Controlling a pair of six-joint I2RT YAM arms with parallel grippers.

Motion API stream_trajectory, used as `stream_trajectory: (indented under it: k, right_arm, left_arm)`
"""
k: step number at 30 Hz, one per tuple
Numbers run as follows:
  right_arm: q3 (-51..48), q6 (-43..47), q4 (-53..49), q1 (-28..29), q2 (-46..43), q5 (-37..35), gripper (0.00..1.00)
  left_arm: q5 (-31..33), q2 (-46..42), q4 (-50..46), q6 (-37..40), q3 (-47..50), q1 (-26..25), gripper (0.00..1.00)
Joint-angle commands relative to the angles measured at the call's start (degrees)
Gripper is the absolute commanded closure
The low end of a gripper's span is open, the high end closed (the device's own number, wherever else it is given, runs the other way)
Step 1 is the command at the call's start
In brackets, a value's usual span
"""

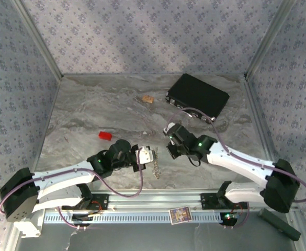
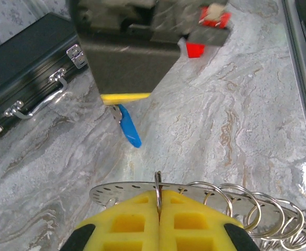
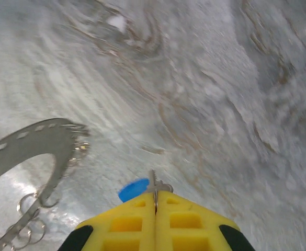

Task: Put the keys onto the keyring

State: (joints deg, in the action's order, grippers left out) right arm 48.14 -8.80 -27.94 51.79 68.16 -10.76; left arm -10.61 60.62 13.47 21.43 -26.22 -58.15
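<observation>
My left gripper is shut on a small split ring hooked through the keyring, a flat silvery perforated band held well above the table. Several more wire rings hang off its right side. Straight ahead, the right gripper holds a blue-headed key pointing down. In the right wrist view my right gripper is shut on that key, its metal blade sticking up between the pads. The keyring lies to its left, apart from the key. From above, the two grippers face each other near the table's front.
A black case with metal latches lies at the back right. A small red block sits left of centre, and a small tan piece lies at the back. The aluminium rail runs along the near edge.
</observation>
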Motion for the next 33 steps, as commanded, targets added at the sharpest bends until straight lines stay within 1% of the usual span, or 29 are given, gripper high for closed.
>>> stream_trajectory:
  k: [1, 3, 5, 8, 12, 18, 22, 26, 33]
  right_arm:
    - [-2.7, 9.5, 7.5, 0.0, -5.4, 9.0, 1.0]
    - [-4.6, 12.7, 9.7, 0.1, -8.8, 13.2, 1.0]
    - [-6.3, 15.6, 10.7, 0.2, -12.1, 15.7, 1.0]
    - [-7.7, 18.1, 10.5, 0.5, -14.8, 17.4, 1.0]
    - [-7.9, 20.9, 9.5, 1.5, -15.1, 18.3, 1.0]
    - [-8.4, 26.0, 11.8, 5.9, -14.7, 10.8, 1.0]
    - [-9.4, 31.6, 14.3, 9.8, -14.4, 3.9, 1.0]
    - [-10.5, 36.6, 17.4, 12.2, -13.8, -1.0, 1.0]
    - [-11.7, 39.4, 19.3, 14.1, -12.5, -5.0, 1.0]
  left_arm:
    - [0.5, 0.8, 1.7, -5.4, -2.0, -0.3, 1.0]
    - [1.0, 1.0, 0.4, -7.3, -2.9, -0.3, 1.0]
    - [2.3, 1.2, -1.6, -10.0, -4.3, -0.2, 1.0]
    - [2.7, 1.2, -1.9, -12.3, -4.7, -0.3, 1.0]
    - [2.1, 1.2, -0.8, -13.1, -4.3, -0.3, 1.0]
    - [0.7, 0.9, -1.1, -13.6, -4.5, -0.3, 1.0]
    - [0.3, 1.2, -2.0, -14.8, -4.8, -0.2, 1.0]
    - [-0.2, 2.1, -3.4, -16.3, -6.0, -0.3, 1.0]
    - [-0.9, 2.7, -3.8, -17.4, -6.7, -0.3, 1.0]
